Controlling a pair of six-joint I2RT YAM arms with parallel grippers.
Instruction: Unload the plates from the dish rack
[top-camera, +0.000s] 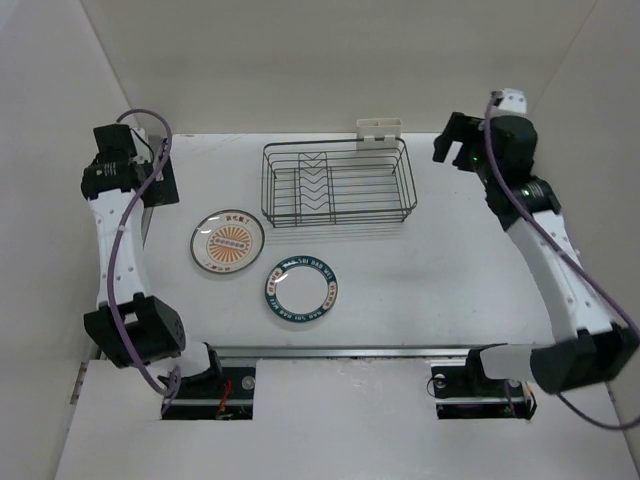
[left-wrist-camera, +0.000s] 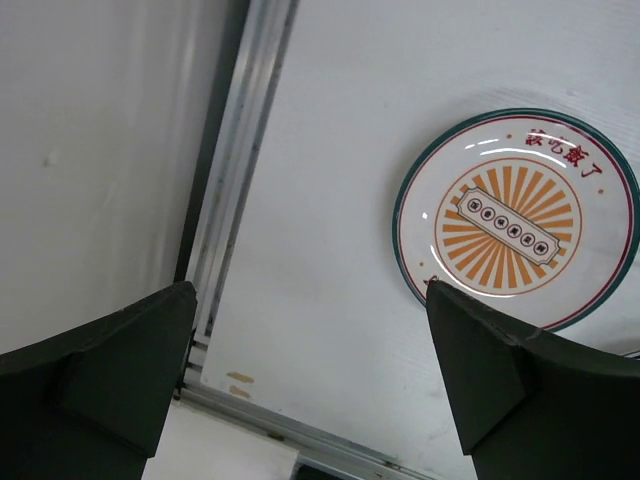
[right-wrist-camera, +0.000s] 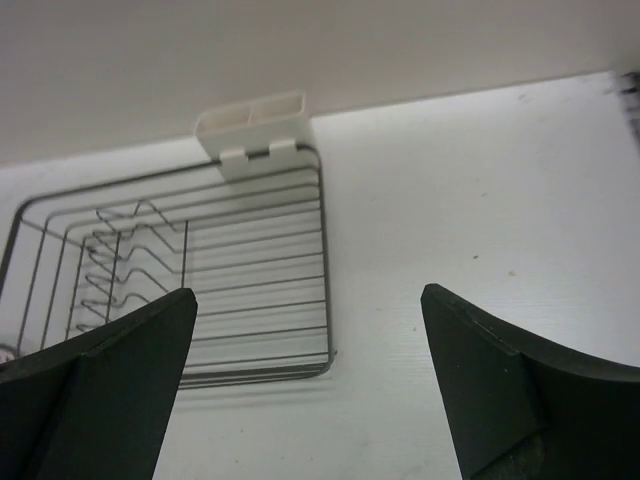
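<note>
Dish rack (top-camera: 338, 183) looks empty, so unloading seems done. Sunburst plate (top-camera: 228, 242) & teal-rim plate (top-camera: 301, 290) lie flat on table (top-camera: 450, 270), near side of rack. Rack sits upright, open top up, long axis L-R, white holder (top-camera: 379, 130) on far rim. Left gripper (left-wrist-camera: 310, 320) & right gripper (right-wrist-camera: 308, 310) both spread wide, holding nothing.

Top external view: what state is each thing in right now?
dish rack: empty, standing flat on the table.
sunburst plate: out of the rack, flat on the table.
teal-rim plate: out of the rack, flat, apart from the other.
white holder: clipped on the rack's far rim.
left gripper: open, holding nothing.
right gripper: open, holding nothing.
</note>
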